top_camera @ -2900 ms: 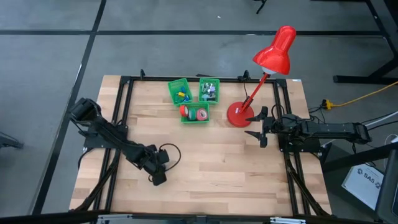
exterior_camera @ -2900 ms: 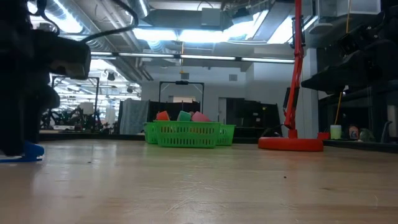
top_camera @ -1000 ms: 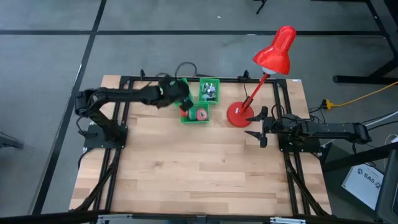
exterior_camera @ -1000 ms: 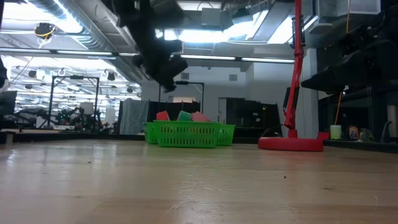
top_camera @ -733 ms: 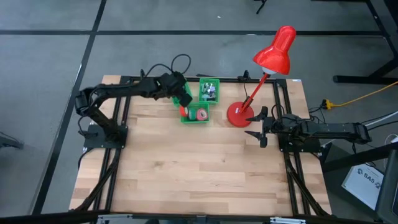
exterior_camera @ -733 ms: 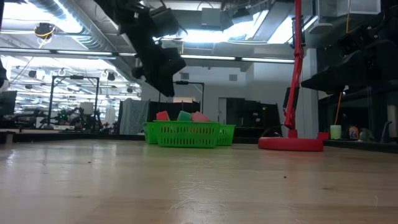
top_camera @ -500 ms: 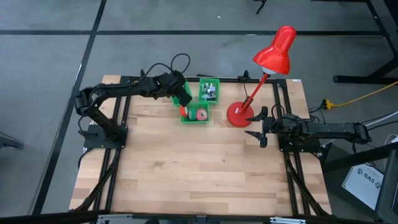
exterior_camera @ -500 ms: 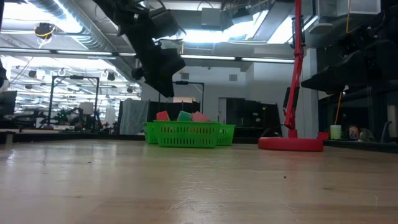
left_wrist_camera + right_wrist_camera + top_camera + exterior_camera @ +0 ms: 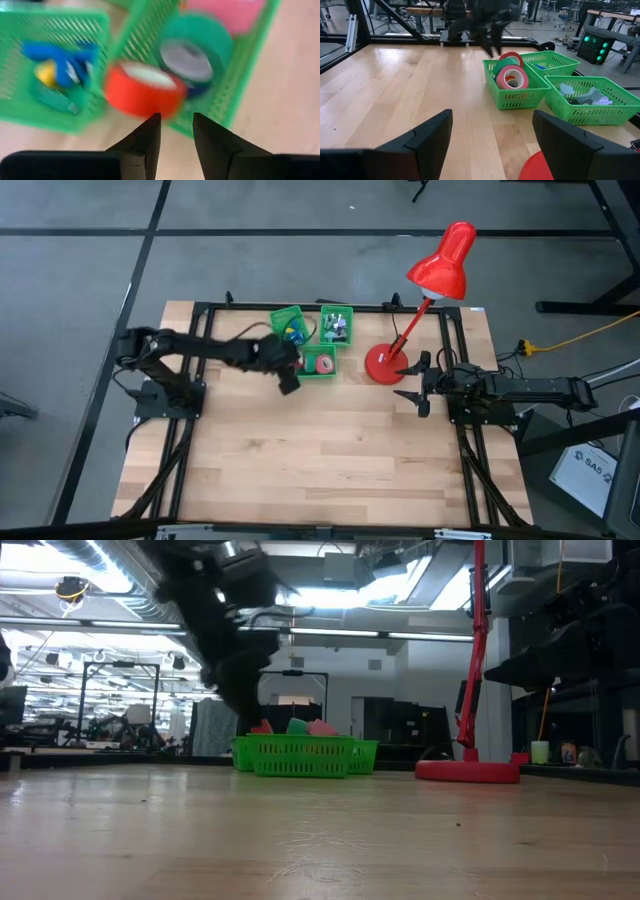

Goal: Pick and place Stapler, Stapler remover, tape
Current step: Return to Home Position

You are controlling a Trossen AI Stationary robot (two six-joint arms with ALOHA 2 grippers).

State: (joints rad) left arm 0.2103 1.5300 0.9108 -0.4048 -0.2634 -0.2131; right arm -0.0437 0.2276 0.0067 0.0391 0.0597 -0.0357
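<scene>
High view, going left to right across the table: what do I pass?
left end effector → tape basket → lamp base → right end effector

At upper centre of the worktop (image 9: 330,470), the left basket (image 9: 276,318) holds the stapler (image 9: 292,334), the right basket (image 9: 337,311) sits just beside it, and the lower basket (image 9: 315,376) with the tape (image 9: 322,364) lies beneath both. The lamp base (image 9: 383,365) stands to their right. The left tool (image 9: 288,378) hangs at the lower basket's left edge; the right tool (image 9: 414,387) lies lower right of the lamp base
</scene>
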